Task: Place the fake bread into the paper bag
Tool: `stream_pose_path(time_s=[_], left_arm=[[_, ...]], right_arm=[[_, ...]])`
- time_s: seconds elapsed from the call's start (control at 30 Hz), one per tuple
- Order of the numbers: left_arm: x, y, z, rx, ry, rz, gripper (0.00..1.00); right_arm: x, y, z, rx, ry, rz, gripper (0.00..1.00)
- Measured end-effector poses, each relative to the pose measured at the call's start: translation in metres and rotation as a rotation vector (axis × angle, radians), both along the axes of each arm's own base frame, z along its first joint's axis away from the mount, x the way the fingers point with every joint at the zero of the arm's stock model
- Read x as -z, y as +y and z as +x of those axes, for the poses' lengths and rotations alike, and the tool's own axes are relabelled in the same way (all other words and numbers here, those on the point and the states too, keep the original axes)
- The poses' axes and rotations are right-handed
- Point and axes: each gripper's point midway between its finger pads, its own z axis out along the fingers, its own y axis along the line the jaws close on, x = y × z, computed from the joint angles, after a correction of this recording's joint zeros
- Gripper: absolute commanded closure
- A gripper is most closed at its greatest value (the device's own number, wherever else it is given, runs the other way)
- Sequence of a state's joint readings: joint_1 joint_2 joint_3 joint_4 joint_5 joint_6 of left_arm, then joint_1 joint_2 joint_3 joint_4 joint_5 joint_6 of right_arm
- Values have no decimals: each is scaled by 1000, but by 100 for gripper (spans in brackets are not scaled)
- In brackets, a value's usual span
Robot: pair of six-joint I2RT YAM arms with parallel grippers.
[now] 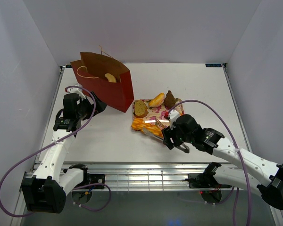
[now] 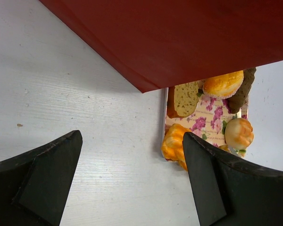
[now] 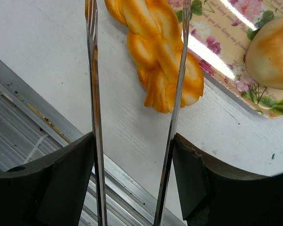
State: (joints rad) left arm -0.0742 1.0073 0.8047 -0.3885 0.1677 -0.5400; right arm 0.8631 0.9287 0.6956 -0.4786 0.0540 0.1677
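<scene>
The dark red paper bag (image 1: 104, 87) stands open at the back left with one golden pastry (image 1: 110, 77) inside. More fake bread lies on and beside the pink floral tray (image 1: 175, 110): a toast slice (image 1: 140, 108), a golden roll (image 1: 156, 100), a brown pastry (image 1: 170, 100) and an orange twisted loaf (image 1: 141, 124). My right gripper (image 1: 172, 136) is holding metal tongs (image 3: 93, 94). The tong arms straddle the twisted loaf (image 3: 155, 47) at the tray's near edge. My left gripper (image 1: 96, 103) is open and empty, by the bag's red side (image 2: 188, 37).
A round bun (image 3: 272, 52) sits on the tray (image 3: 217, 33). The table's metal front rail (image 3: 47, 117) runs just below the tongs. White walls enclose the table on three sides.
</scene>
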Motion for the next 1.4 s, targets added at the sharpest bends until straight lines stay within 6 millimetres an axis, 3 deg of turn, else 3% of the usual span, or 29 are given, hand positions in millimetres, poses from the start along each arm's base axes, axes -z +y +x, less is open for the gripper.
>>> stream_pose_path(time_s=[0.43, 1.13, 1.4], left_arm=[[2, 0, 0, 0, 5, 0, 2], [5, -1, 1, 5, 20, -5, 2], [5, -2, 1, 8, 21, -7, 2]], right_arm=[[19, -13, 0, 7, 4, -125, 30], [34, -13, 2, -6, 21, -191, 31], [36, -7, 3, -37, 33, -196, 46]])
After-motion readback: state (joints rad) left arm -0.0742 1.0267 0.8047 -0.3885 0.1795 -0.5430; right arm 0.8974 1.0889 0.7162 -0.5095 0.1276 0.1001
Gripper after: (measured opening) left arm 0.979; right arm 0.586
